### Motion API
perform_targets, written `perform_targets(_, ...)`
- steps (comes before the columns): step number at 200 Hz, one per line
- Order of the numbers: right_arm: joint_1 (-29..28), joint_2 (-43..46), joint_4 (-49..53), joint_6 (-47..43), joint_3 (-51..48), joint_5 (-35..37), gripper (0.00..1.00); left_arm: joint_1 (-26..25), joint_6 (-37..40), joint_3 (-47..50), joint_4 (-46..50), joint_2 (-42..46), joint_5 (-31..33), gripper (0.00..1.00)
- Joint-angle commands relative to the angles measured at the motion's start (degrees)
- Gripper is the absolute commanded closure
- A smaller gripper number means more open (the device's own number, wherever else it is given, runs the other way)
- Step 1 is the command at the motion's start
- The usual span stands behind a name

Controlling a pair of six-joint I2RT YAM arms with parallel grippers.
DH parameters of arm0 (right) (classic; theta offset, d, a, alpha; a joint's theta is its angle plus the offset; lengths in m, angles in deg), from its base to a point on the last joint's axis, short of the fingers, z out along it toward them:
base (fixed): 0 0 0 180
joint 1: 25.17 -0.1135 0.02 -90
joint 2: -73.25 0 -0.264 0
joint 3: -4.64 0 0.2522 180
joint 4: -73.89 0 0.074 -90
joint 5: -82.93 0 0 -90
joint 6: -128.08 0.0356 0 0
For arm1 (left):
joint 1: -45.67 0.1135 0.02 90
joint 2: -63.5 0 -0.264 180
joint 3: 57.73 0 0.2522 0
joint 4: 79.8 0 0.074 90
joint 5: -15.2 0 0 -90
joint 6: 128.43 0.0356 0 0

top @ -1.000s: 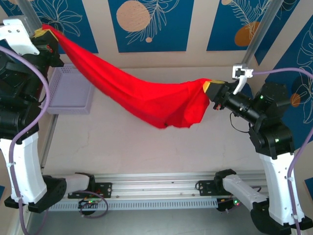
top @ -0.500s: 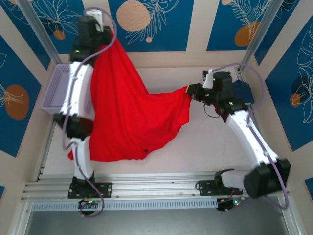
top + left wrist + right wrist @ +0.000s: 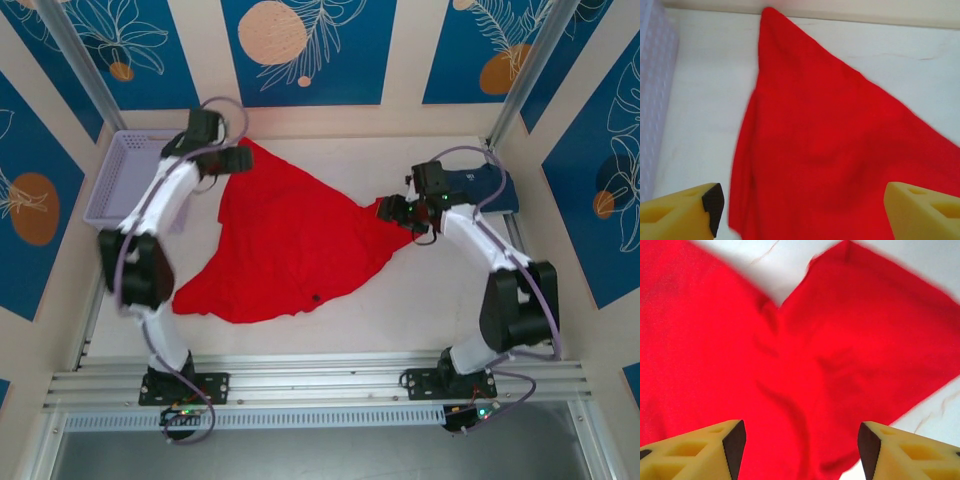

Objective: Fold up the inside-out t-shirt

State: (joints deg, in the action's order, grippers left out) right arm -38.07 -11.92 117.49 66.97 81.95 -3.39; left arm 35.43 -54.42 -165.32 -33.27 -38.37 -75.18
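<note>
A lavender basket [image 3: 118,180] sits just left of the red shirt [image 3: 285,250], and a navy shirt [image 3: 488,188] lies beyond its right corner. The red shirt lies spread mid-table [image 3: 420,300], with bare room along its near edge. The left gripper [image 3: 801,200] and right gripper [image 3: 800,440] hover over its corners, fingers apart, gripping nothing.

1. The t-shirt [image 3: 290,240] is bright red, plain soft cloth; no print shows on it.
2. It lies loose and flattened on the counter [image 3: 430,300], left of the middle; its outline is a rough triangle.
3. One narrow corner points to the far left; another points right; the broad, uneven edge faces the near side.
4. Shallow creases cross the cloth; a dark speck [image 3: 316,297] sits near the near edge.
</note>
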Motion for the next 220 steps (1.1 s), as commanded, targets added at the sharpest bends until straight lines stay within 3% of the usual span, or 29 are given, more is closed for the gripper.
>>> perform_targets(1, -3.5, 4.0, 3.9, 2.0, -7.9, -1.8, 0.37, -2.6, -9.0, 23.3, -14.7, 17.2, -8.5, 0.19)
perform_targets(32, -5.3, 1.8, -1.9, 5.8, -15.2, -6.6, 0.4, -13.6, -7.5, 43.0, -7.1, 32.3, -4.9, 0.22)
perform_targets(54, -6.9, -1.9, -5.2, 7.5, -16.7, -9.0, 0.41, -21.9, -13.1, 51.5, 0.1, 39.1, -2.1, 0.22)
perform_targets(83, -9.9, -4.4, -8.9, 9.8, -18.8, -9.2, 0.41, -25.4, -21.4, 60.8, 3.6, 46.8, 3.1, 0.22)
perform_targets(102, -10.5, -5.5, -11.1, 10.9, -19.5, -9.0, 0.41, -25.4, -21.1, 62.9, 1.7, 46.0, 2.7, 0.22)
perform_targets(139, -10.5, -6.6, -13.9, 11.6, -19.4, -8.4, 0.5, -26.1, -19.4, 63.6, -3.6, 35.2, 0.9, 0.25)
perform_targets(183, -10.6, -6.5, -18.5, 13.3, -19.9, -8.8, 0.71, -28.3, -22.0, 66.7, -5.5, 32.9, 2.1, 0.51)
perform_targets(220, -10.5, -1.6, -20.3, 13.7, -21.0, -6.7, 0.91, -28.6, -23.1, 69.9, -7.2, 35.1, 4.8, 0.87)
